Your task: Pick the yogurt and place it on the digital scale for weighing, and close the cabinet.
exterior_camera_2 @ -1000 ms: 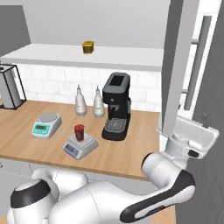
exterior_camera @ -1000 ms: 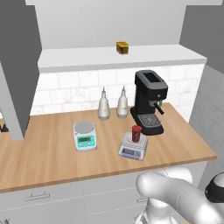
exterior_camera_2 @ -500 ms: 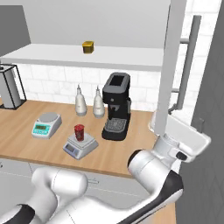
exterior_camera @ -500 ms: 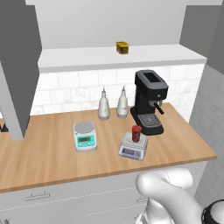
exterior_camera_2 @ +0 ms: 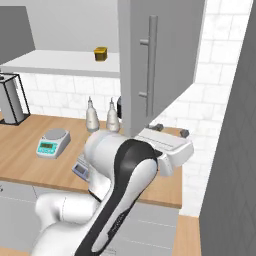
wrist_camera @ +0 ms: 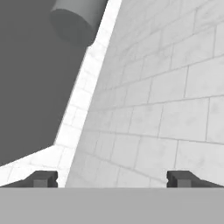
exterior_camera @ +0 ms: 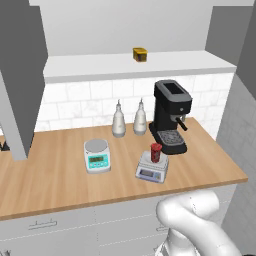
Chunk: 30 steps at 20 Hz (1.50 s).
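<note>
We judge the large grey flat-fronted cabinet door [exterior_camera_2: 165, 55] rigid and free-swinging, best pushed beside its silver bar handle [exterior_camera_2: 148, 65]; gripper [wrist_camera: 111, 178] fingers released.

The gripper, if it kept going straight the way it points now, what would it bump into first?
Probably the white tiled wall. The open gripper points at it, with the grey cabinet door off to one side. How far away the wall is can't be judged.

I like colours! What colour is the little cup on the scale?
Red with a dark band, the yogurt shows best in the left base view.
</note>
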### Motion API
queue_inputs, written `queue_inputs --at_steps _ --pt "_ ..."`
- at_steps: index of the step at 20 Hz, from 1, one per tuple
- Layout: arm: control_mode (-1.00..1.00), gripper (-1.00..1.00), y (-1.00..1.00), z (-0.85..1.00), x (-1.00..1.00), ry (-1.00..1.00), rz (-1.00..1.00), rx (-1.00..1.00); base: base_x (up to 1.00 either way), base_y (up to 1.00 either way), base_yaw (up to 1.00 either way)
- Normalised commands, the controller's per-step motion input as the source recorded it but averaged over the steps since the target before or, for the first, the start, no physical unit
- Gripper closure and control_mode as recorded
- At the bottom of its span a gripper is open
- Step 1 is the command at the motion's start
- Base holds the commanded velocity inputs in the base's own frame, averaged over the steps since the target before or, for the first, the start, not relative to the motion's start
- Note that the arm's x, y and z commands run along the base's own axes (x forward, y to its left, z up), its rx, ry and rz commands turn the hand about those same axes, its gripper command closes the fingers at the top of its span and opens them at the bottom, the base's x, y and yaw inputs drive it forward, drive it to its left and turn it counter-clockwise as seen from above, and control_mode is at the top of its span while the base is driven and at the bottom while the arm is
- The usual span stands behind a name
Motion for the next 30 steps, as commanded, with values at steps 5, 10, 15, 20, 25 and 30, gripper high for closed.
queue_inputs --at_steps 5,10,15,20,25,30 --pt "-1.0 -1.0 0.43 1.0 -0.55 -0.43 0.09 -0.09 0.0 0.0 0.0" --pt "-1.0 -1.0 0.17 0.38 -0.45 -0.91 0.19 0.12 0.0 0.0 0.0" --pt "-1.0 -1.0 0.2 0.65 -0.03 -0.78 0.25 0.15 0.0 0.0 0.0" --pt "-1.0 -1.0 0.3 0.3 0.0 -0.9 0.25 0.15 0.0 0.0 0.0" --pt "-1.0 -1.0 0.67 0.16 0.0 -0.92 0.18 0.14 0.0 0.0 0.0" --pt "-1.0 -1.0 1.0 0.31 0.0 -0.82 0.16 0.11 0.0 0.0 0.0"
